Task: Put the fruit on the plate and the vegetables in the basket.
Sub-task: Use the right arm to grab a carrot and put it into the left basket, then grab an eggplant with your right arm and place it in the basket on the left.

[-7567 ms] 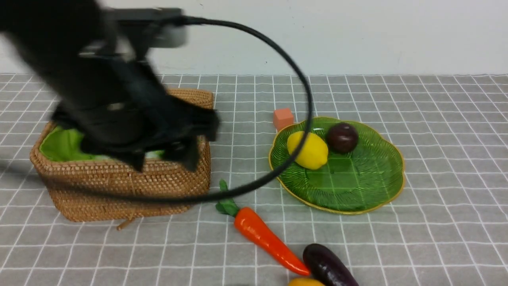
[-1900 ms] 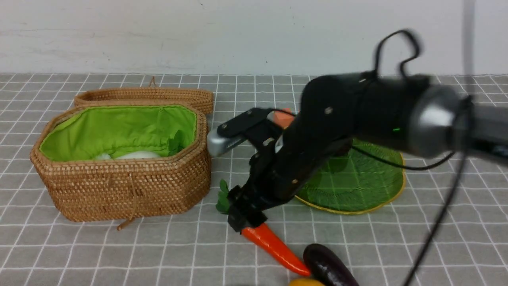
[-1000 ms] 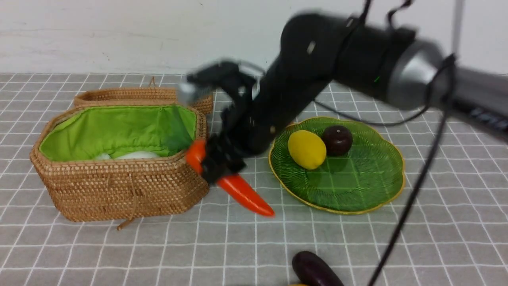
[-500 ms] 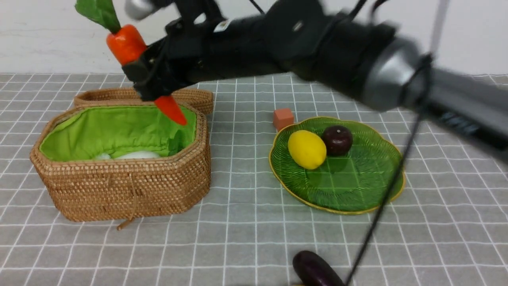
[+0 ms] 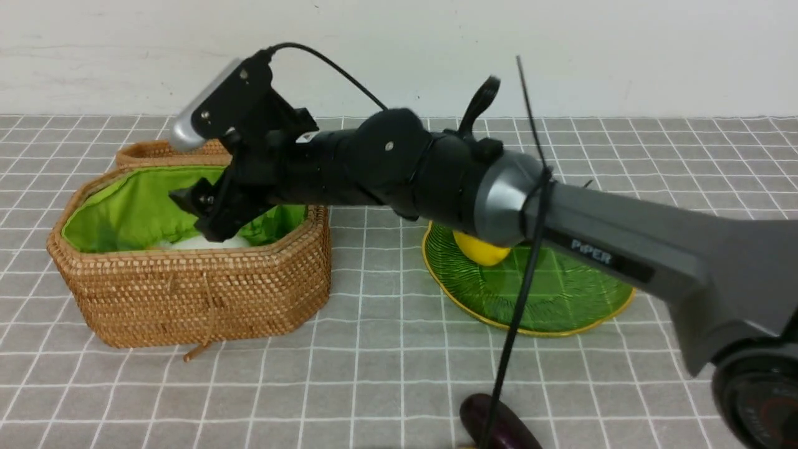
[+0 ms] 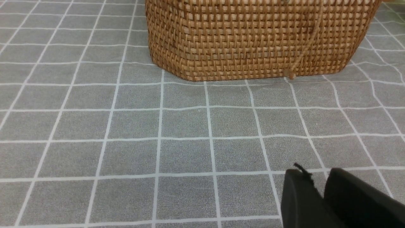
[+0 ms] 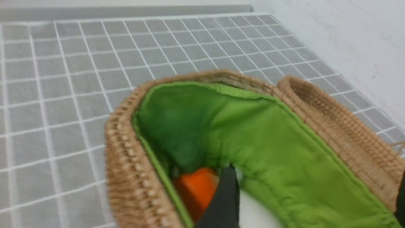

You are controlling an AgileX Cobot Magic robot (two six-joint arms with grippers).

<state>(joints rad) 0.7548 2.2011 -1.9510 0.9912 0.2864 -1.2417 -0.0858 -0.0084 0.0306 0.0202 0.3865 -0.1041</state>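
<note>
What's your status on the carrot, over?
Left gripper shut, empty, low near the basket. Right gripper open over the basket. Carrot inside, beside one finger. Eggplant on the table, not yet in.

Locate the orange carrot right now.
The orange carrot lies inside the tan woven wicker basket on the robot's left, seen in the right wrist view against the lime cloth lining.
</note>
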